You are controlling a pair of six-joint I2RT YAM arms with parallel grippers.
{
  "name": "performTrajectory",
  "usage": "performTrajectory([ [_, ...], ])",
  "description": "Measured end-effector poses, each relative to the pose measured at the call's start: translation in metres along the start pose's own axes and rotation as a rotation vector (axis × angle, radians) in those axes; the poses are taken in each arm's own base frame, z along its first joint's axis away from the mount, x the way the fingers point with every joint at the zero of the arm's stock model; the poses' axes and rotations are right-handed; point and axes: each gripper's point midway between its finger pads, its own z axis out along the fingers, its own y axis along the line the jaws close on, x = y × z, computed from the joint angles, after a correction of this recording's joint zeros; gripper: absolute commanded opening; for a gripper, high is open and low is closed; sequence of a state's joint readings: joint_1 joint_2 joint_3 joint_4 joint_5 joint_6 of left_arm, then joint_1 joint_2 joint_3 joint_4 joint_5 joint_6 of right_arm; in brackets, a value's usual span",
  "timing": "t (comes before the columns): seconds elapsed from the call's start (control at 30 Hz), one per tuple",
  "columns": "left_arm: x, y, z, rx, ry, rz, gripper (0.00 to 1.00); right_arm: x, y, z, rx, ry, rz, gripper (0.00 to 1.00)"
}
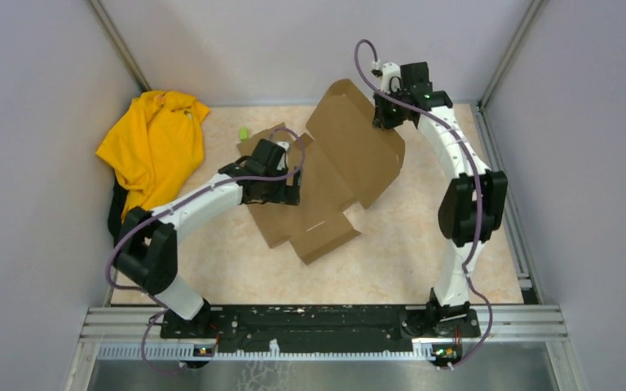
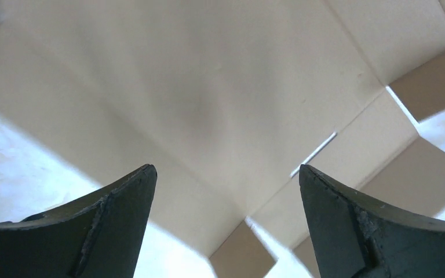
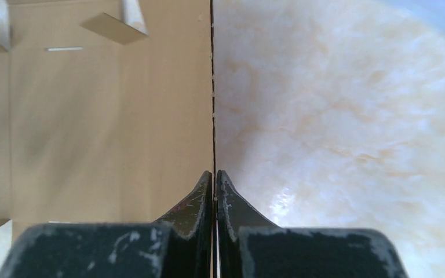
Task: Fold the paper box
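Right end effector point(image 3: 215, 174) pinches the paper box point(image 1: 350, 163); left end effector point(image 2: 226, 174) spread wide
The paper box lies partly unfolded mid-bench point(image 1: 407, 244), one panel tilted up at the far side, where the right end effector is pressed together on its thin edge. The left end effector hangs just over the flat panels near the left flaps. A yellow garment point(image 1: 155, 147) lies crumpled at the far left

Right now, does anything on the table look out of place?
Yes. A crumpled yellow garment lies at the far left corner, foreign to the folding; the paper box sits askew, its far panel tilted up.
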State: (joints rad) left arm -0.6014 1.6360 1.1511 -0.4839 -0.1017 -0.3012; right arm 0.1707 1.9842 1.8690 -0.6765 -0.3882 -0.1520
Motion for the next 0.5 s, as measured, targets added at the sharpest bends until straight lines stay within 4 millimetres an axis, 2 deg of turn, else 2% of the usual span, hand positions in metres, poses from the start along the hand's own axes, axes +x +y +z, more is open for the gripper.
performTrajectory([
  [0.1, -0.025, 0.011, -0.018, 0.045, -0.076, -0.056, 0.98, -0.026, 0.018, -0.037, 0.101, -0.051, -0.099, 0.00],
  [0.2, -0.043, 0.025, -0.028, 0.060, -0.132, -0.104, 0.98, -0.039, 0.035, -0.064, 0.187, -0.077, -0.180, 0.00],
  [0.33, -0.050, 0.037, -0.029, 0.062, -0.147, -0.146, 0.98, -0.040, 0.056, -0.080, 0.270, -0.076, -0.273, 0.00],
  [0.5, -0.052, 0.036, -0.028, 0.074, -0.153, -0.186, 0.98, -0.028, 0.081, -0.087, 0.348, -0.007, -0.400, 0.00],
])
